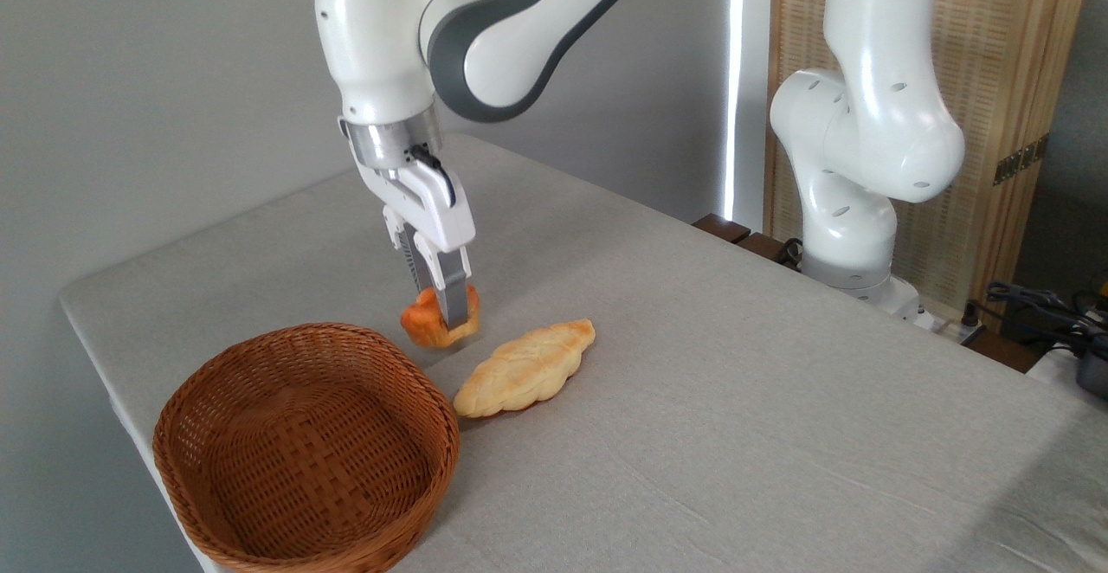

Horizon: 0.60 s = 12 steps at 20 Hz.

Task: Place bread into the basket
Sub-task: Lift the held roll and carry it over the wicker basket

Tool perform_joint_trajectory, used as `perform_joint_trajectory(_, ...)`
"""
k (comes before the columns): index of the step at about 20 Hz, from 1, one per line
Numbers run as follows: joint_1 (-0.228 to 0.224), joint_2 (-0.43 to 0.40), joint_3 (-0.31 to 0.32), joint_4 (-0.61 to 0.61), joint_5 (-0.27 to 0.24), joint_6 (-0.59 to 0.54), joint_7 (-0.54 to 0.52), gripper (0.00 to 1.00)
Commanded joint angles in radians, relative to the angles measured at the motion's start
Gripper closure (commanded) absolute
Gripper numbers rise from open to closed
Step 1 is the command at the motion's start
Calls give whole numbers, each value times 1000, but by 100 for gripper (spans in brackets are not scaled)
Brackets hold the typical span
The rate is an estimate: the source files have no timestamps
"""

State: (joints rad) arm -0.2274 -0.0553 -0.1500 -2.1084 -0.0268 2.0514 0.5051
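Orange bread [426, 320], lumpy and muffin-shaped, sits between our fingers [452, 300], which come straight down over it and are closed against its sides. One grey finger crosses the front of the bun and hides its middle; the other is mostly behind it. We take it from above because the bun is squat and rounded, so a pinch across its width is the surest hold on something soft. Whether it rests on the table [736, 400] or is lifted just clear we cannot tell; a small shadow lies under it, so it is at most barely raised.

Just to the right of the bun, near but apart, lies the pale golden braided loaf [526, 368], slanted across the cloth. The vertical approach keeps the fingers clear of it, and we judge that it should stay where it is.

Below and to the left stands the round brown wicker basket [216, 504], near the table's front corner and holding nothing. Its far rim is close to the bun, so the carry is short: up enough to clear the low woven wall, across, then down over the wide floor.

The white arm [519, 28] reaches in from its base [853, 209] at the table's right edge, with the wrist bent down so the fingers point at the table.
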Motion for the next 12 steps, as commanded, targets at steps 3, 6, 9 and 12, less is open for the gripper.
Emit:
perform_joint_trajectory(3,0,-89,20,27,-18,-54,3,47)
perform_joint_trajectory(6,10,-95,47,59,-48,-2,1,47)
perform_joint_trajectory(9,10,-92,69,61,-59,139,-3,44)
perform_joint_trajectory(12,13,-75,70,61,-58,243,-4,43)
